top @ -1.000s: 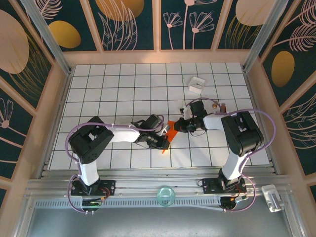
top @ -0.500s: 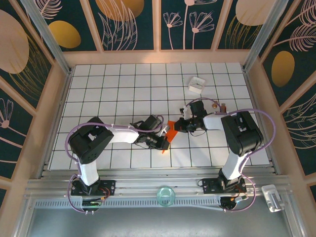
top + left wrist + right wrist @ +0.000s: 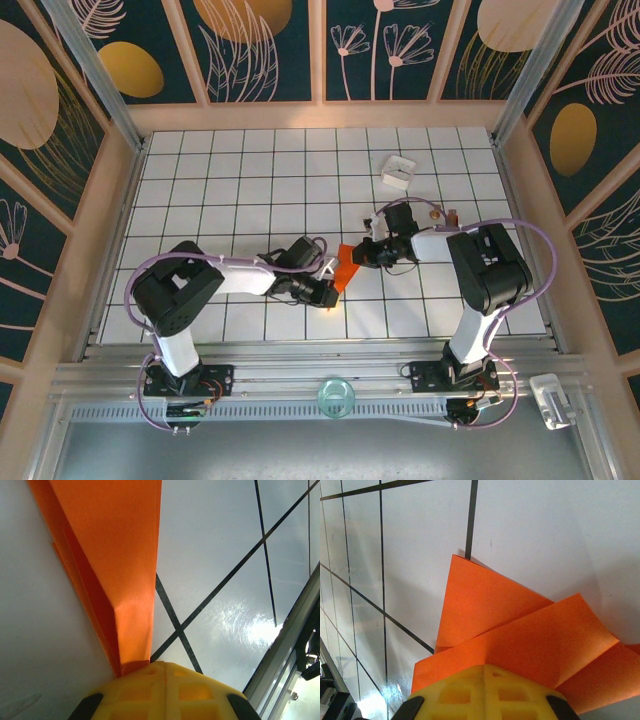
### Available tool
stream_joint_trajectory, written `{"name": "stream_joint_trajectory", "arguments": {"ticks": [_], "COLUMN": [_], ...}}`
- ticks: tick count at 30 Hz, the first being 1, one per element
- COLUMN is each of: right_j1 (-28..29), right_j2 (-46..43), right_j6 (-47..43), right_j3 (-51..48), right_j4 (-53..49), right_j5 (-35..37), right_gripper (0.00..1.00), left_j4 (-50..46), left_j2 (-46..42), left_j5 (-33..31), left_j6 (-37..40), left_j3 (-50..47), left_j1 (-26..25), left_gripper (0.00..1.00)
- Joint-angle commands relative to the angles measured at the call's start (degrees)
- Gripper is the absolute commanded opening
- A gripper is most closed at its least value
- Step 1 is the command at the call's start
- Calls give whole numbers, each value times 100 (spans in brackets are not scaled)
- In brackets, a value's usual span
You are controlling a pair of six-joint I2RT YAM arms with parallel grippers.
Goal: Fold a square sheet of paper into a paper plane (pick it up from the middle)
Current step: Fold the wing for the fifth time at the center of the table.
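Nearest my side of the white gridded tabletop (image 3: pixel 220 190), the left gripper (image 3: pixel 325 292) lies low over the surface. Its wrist camera shows the yellow gripper (image 3: pixel 160 680) closed on the narrow end of the thin orange-red sheet of paper (image 3: pixel 115 555), which runs away from it as a long, slim, layered strip with a crease down its length. The sheet (image 3: pixel 343 268) sits a little right of the tabletop's middle, stretched between the two arms. I cannot tell whether it rests on the surface or hangs just clear of it. A little farther back, the right gripper (image 3: pixel 362 255) is clamped on the sheet's other end. From its wrist view, overlapping triangular flaps (image 3: pixel 520 635) fan out from under the gripper (image 3: pixel 482 685) and cast shadows, so they stand slightly proud of the tiles. I judge we are midway through the folding: several creases are in, but the flaps are loose and no clean dart has formed. The next move, as I see it, calls for one gripper to hold firm while the other lets go and turns or presses a flap flat, without pulling the thin layers apart. Well beyond, a small white box (image 3: pixel 397 171) sits apart from the work.
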Motion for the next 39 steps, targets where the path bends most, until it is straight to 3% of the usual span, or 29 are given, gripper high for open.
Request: {"name": "stream_joint_trajectory", "arguments": {"ticks": [1, 12, 18, 26, 39], "right_j1": [-99, -93, -100, -102, -111], "right_j2": [511, 510, 518, 498, 485], "right_j6": [-75, -83, -68, -83, -92], "right_j3": [-188, -180, -182, -194, -188], "right_j4": [-462, -475, -460, -452, -460], "right_j5": [1206, 1206, 1187, 1188, 1200], "right_gripper": [0, 0, 0, 0, 0], "left_j4": [-1133, -1463, -772, -303, -650], "left_j2": [113, -410, -766, -528, -45], "left_j5": [296, 351, 277, 131, -3], "left_j6": [49, 132, -426, -724, -404], "left_j3": [-506, -561, -156, 247, 365], "left_j1": [-158, -163, 20, 80, 146], "left_gripper": [0, 0, 0, 0, 0]}}
